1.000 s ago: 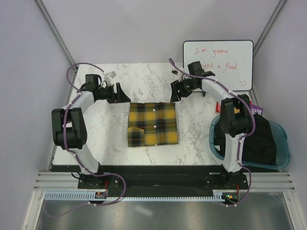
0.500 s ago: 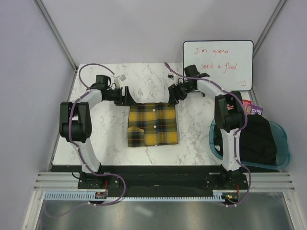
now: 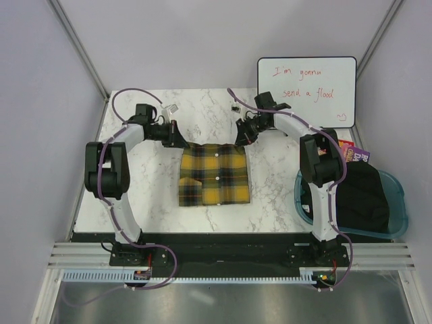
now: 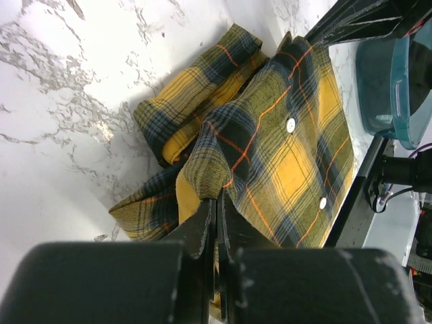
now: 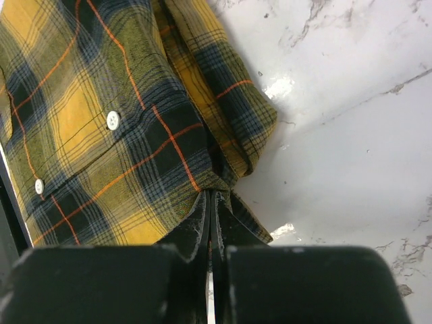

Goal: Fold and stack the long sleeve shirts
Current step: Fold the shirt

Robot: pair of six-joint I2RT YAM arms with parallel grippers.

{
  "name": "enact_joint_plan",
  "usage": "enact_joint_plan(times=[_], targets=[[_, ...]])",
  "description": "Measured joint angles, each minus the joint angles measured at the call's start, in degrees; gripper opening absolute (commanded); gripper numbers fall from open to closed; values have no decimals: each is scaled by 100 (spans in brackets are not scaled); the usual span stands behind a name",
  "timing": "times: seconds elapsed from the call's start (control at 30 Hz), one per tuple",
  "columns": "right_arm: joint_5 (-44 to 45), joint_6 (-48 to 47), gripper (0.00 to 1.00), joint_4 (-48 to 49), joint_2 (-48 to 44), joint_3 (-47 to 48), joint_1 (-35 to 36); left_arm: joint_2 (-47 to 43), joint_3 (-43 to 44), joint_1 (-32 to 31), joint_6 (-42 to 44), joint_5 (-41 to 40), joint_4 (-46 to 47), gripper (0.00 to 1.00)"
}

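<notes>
My two arms: white shells, black joints, purple cabling.

On the overhead feed I see the left arm (image 3: 125, 138) and the right arm (image 3: 291, 123) built alike, with smooth white tubular links between chunky black joint housings, each on a flat black base (image 3: 131, 253). A thin purple cable (image 3: 113, 104) runs along each arm and loops out at the foot, where I can make out a small red-orange fitting. Through the wrist cameras, the left gripper (image 4: 217, 202) and the right gripper (image 5: 209, 202) show matte black, slab-like fingers (image 4: 199, 233) tapering to thin edges, their rounded housings flecked with pale scuffs.
</notes>
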Motion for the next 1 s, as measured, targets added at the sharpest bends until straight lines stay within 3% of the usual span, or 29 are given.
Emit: enact_joint_plan(times=[0.3,0.6,0.63,0.67,0.7,0.73,0.77,0.83,0.9,0.93,0.97,1.0], targets=[[160,177,0,96,24,361,39,199,216,160,-63,-402,-50,2],[778,667,0,813,975,658,149,1158,896,262,-581,-1115,-149,2],[846,728,1,874,973,658,160,1178,935,260,-610,-1165,-157,2],[911,798,9,955,970,662,166,1189,981,264,-629,-1204,-184,4],[964,866,18,1038,970,662,170,1196,1025,264,-643,-1241,-190,8],[992,929,27,1088,970,662,170,1198,1067,267,-649,-1266,-201,26],[1043,1003,44,1113,970,675,170,1200,1119,264,-660,-1276,-214,34],[1198,1147,59,1137,955,717,157,1198,1237,304,-697,-1281,-240,50],[1296,1274,78,1139,839,715,118,1172,1300,417,-684,-1237,-225,56],[1329,1364,96,1130,734,708,96,1113,1300,474,-675,-1209,-229,75],[1338,1445,98,1115,592,684,74,1003,1285,549,-640,-1154,-271,90],[1329,1495,98,1080,407,656,52,846,1270,601,-549,-1115,-310,99]])
